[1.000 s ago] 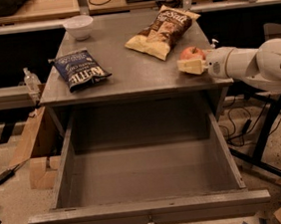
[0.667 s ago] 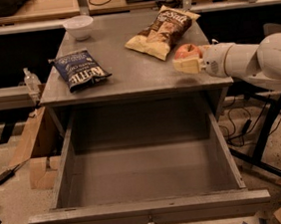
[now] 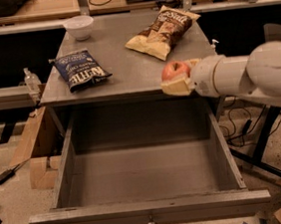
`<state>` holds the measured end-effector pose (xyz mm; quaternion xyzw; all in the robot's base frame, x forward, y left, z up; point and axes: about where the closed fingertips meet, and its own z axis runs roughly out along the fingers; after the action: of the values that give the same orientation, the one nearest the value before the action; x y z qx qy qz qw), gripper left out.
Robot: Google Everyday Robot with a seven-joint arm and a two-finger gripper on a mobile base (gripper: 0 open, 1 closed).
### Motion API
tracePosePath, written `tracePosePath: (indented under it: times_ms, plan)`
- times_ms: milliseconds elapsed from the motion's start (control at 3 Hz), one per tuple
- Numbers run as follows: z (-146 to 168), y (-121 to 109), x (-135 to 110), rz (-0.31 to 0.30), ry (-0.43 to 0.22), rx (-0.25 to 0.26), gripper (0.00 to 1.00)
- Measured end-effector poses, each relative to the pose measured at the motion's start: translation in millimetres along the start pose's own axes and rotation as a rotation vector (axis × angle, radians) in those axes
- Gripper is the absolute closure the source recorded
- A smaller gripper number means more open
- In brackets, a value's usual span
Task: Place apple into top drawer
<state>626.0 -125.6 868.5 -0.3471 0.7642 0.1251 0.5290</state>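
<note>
A: So, where's the apple sitting rn?
B: The gripper (image 3: 177,77) is clamping it. The apple (image 3: 175,70) is sitting between the cream fingers (image 3: 177,86), one under it, the other behind it. It's hanging at the front right edge of the table top (image 3: 126,73), over the back right part of the top drawer (image 3: 151,210).
A: Drawer's standing open?
B: Yep, it's sticking well out toward the cam, w/ its grey floor & side walls showing. The knob (image 3: 151,222) is poking out of the middle of the front panel.
A: Arm's coming from where?
B: The white arm (image 3: 247,75) is reaching in from the pic's right, approx level w/ the table top.
A: Other stuff?
B: The blue chip bag (image 3: 81,69) is lying on the left of the top. The brown chip bag (image 3: 164,30) is lying at the back right, near the apple but not touching it. The white bowl (image 3: 79,27) is sitting at the back left corner. A cardboard box (image 3: 38,160) is resting on the floor left of the drawer.
</note>
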Motion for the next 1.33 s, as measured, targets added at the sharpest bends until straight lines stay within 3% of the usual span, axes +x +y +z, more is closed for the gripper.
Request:
tracePosePath:
  times_ms: [333, 667, 1000, 1333]
  plan:
    - [0.4, 27.7, 34.3, 0.026, 0.029, -0.011, 1.0]
    - [8.2, 49.3, 83.6, 0.062, 0.03, -0.016, 1.0]
    - [8.2, 49.3, 83.6, 0.062, 0.03, -0.016, 1.0]
    - [36.9, 60.9, 102.2, 0.068, 0.055, -0.05, 1.0]
